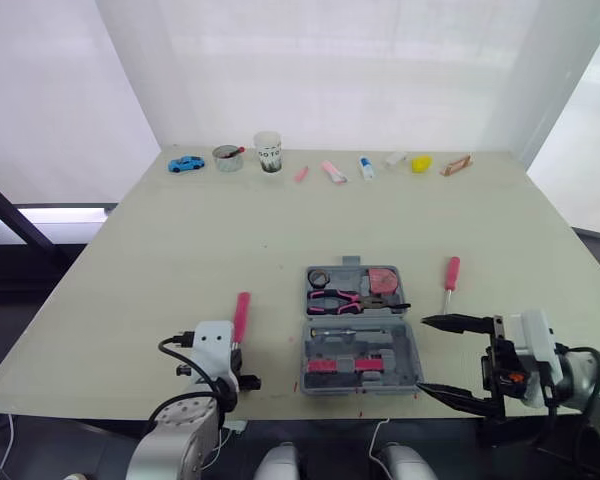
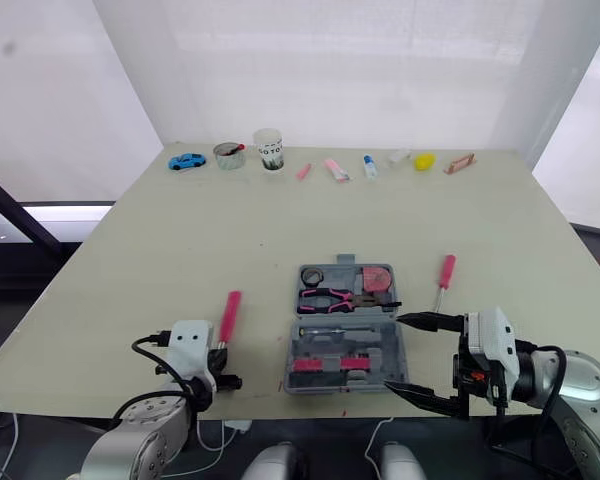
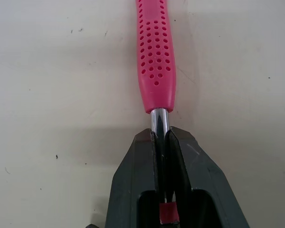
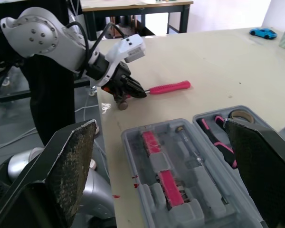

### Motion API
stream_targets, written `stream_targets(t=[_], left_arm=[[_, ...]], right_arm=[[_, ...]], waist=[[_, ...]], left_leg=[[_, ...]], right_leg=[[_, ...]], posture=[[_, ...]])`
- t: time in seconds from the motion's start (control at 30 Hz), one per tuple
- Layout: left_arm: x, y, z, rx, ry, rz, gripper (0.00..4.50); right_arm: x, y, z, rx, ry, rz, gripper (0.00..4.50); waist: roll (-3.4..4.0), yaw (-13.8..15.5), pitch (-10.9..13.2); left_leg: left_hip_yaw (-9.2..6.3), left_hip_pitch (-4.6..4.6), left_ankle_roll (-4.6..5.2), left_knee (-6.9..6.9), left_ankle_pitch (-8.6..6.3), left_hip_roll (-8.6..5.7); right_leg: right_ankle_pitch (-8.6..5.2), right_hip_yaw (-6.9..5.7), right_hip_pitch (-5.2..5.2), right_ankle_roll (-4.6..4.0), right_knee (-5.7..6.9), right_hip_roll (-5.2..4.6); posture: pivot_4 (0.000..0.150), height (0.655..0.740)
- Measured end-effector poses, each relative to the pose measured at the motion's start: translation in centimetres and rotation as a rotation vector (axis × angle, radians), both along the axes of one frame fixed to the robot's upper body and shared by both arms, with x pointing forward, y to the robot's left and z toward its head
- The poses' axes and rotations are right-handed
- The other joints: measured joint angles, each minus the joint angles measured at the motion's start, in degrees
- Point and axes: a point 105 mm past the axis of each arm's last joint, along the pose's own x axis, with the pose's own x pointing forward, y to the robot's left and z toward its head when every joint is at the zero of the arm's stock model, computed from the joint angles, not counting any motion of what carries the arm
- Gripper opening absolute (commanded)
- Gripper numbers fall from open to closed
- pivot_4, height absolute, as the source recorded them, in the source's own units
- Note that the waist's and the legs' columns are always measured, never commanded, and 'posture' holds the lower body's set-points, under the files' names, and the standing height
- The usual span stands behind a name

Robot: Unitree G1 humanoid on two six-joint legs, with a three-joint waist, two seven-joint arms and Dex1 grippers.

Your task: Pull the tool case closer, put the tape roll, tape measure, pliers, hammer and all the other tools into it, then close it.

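The left gripper (image 3: 162, 135) clamps the steel shaft of the pink-handled hammer (image 3: 154, 52). The right gripper (image 1: 423, 355) gapes wide beside the open grey plastic tool case (image 1: 380, 345). Lettering on the white cup (image 1: 268, 152): "GOTO".

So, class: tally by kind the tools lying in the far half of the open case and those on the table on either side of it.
Tape roll: 1
Pliers: 1
Tape measure: 1
Hammer: 1
Screwdriver: 1
Total: 5

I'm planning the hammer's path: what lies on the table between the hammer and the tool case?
Nothing: in the left eye view the table is bare between the hammer and the open tool case.
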Motion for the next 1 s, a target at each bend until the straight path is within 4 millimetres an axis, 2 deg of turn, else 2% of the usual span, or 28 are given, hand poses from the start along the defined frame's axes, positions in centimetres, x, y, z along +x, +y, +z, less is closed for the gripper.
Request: stream_targets(t=[0.53,0.6,0.63,0.73,0.77,0.9,1.0], left_arm=[[0.3,0.1,0.1,0.011,-0.009,0.015,0.02],[0.3,0.1,0.1,0.007,-0.013,0.015,0.91],[0.3,0.2,0.1,-0.007,-0.017,0.024,1.13],[0.4,0.3,0.2,-0.052,-0.031,0.046,2.42],[0.4,0.4,0.2,-0.057,-0.033,0.048,2.68],[0.3,0.7,0.3,-0.063,-0.037,0.060,4.28],[0.3,1.2,1.5,-0.055,-0.085,0.066,4.28]], right_arm=[[0.2,0.3,-0.5,0.001,0.017,0.012,4.50],[0.2,0.3,-0.5,0.004,0.015,0.010,4.50],[0.2,0.3,-0.6,0.006,0.016,0.010,4.50],[0.3,0.3,-0.7,0.002,0.021,0.009,4.50],[0.3,0.3,-0.8,0.002,0.020,0.010,4.50],[0.5,0.3,-0.7,-0.001,0.005,0.007,4.50],[0.6,0.2,-0.8,-0.005,0.005,0.001,4.50]], waist=[[0.00,0.02,0.00],[-0.01,0.02,0.00],[-0.01,0.02,0.01],[-0.03,0.03,0.02],[-0.04,0.03,0.03],[-0.06,0.01,0.04],[-0.20,0.02,0.12]], left_leg=[[-0.02,0.02,0.00,0.00,0.00,0.00],[-0.02,0.02,0.00,0.00,0.00,0.00],[-0.02,0.01,0.00,0.00,0.00,0.00],[-0.02,-0.01,0.00,0.00,0.00,0.00],[-0.02,-0.01,0.00,0.00,0.00,0.00],[-0.03,-0.02,0.00,0.00,0.00,0.00],[-0.05,-0.04,0.00,0.00,0.00,0.00]], right_leg=[[0.00,0.00,0.00,0.00,0.02,0.01],[0.00,0.00,0.00,0.00,0.01,0.01],[0.00,0.00,0.00,0.00,0.01,0.01],[0.00,0.00,-0.01,0.00,0.00,0.01],[0.00,0.00,-0.01,-0.01,0.00,0.01],[0.00,-0.01,-0.01,-0.01,-0.01,0.01],[0.00,-0.02,-0.02,-0.01,-0.01,0.01]], posture=[[0.150,0.7400],[0.150,0.7400],[0.150,0.7400],[0.150,0.7400],[0.150,0.7400],[0.150,0.7400],[0.150,0.7400]])
